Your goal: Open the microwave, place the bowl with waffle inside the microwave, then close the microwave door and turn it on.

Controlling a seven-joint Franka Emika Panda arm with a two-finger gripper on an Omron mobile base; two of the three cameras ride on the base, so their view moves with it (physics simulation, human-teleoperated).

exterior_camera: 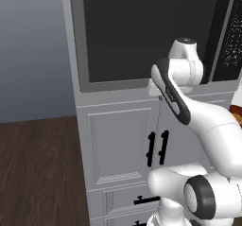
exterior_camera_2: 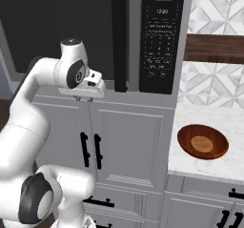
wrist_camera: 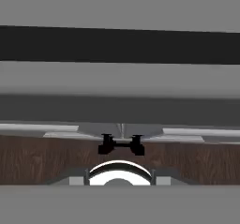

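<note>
In the left base view, the microwave (exterior_camera: 151, 36) sits high in the grey wall unit and the microwave door (exterior_camera: 142, 36) is shut. Its tall black handle (exterior_camera: 218, 31) runs down the right edge, and the white arm (exterior_camera: 189, 102) reaches up just below the door. In the right base view, the gripper (exterior_camera_2: 89, 94) hangs just left of the handle and near its bottom end, not touching it. The fingers are too small here to show well, so I cannot tell if they are spread or pressed together. The bowl (exterior_camera_2: 203, 141) rests on the white counter (exterior_camera_2: 219, 122) to the right, well apart from the hand, and the waffle (exterior_camera_2: 202, 143) lies flat in its middle. In the hand view, a wide black band, maybe the door window, crosses the top. The door looks big and stiff, so the handle is the best place to grab. The bowl looks light and hard, with a thin rim to pinch, and the waffle could slide if it tips.
</note>
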